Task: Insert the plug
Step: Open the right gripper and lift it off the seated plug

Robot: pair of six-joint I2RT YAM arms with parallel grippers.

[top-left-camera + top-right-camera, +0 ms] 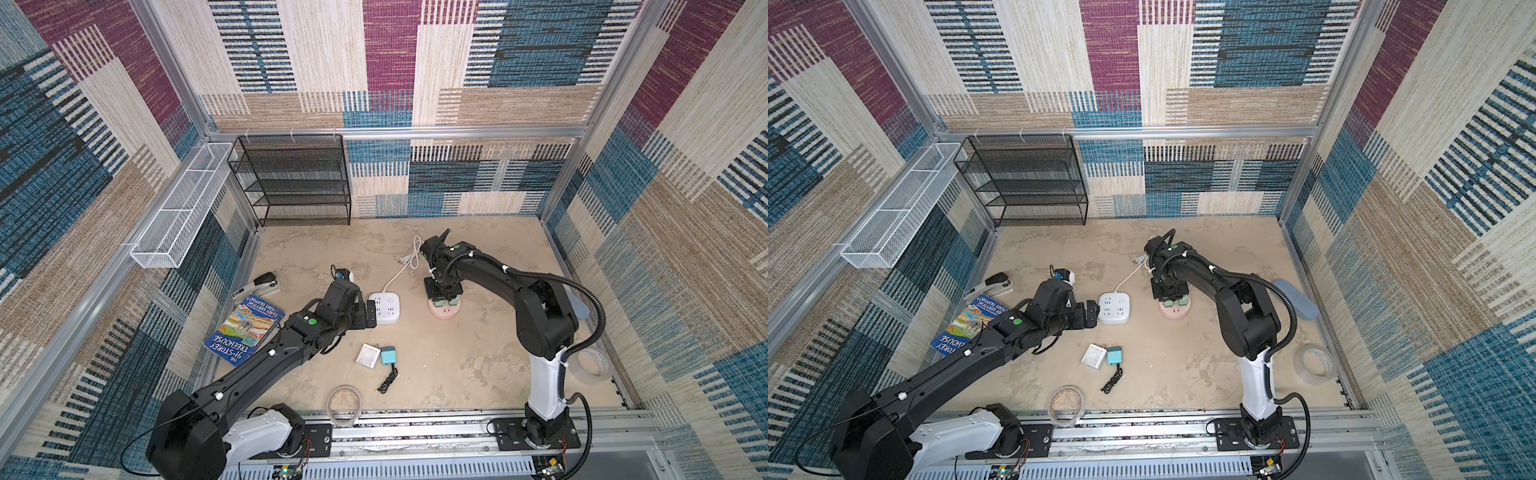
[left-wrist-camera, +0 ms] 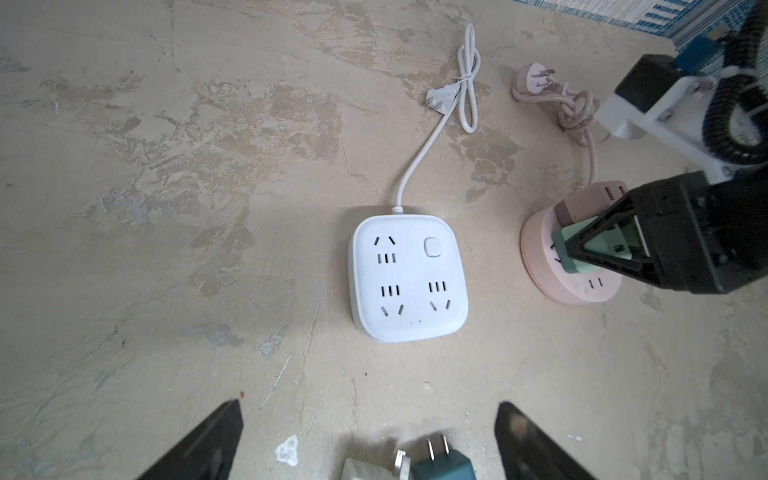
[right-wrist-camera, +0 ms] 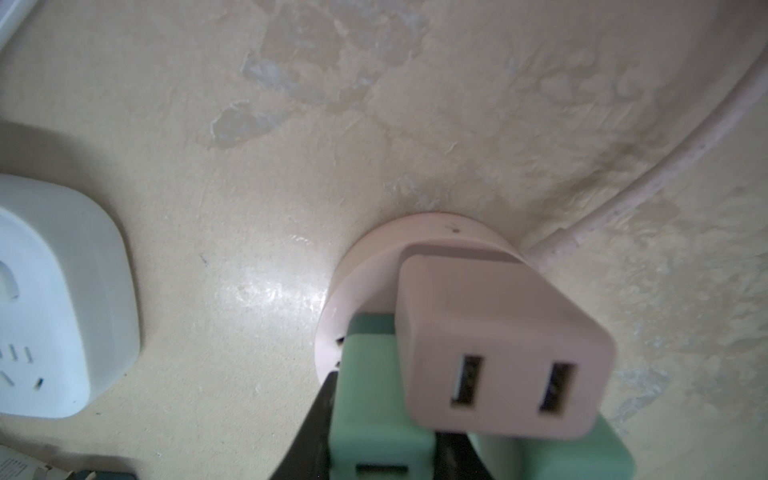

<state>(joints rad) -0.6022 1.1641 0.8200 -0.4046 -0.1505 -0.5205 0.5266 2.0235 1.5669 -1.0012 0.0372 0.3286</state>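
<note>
Green plug upright on top of pink round socket base, right of centre in both top views; can't tell if prongs are fully in. Right gripper clamped on it from above. Left gripper spread wide, holding nothing, just left of white power strip. Teal charger lower centre.

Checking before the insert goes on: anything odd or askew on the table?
Nothing spilled or broken. Only oddity: the pink cord is knotted, the white cord tied in a loop; pink wall plug and white wall plug lie loose, unconnected.
</note>
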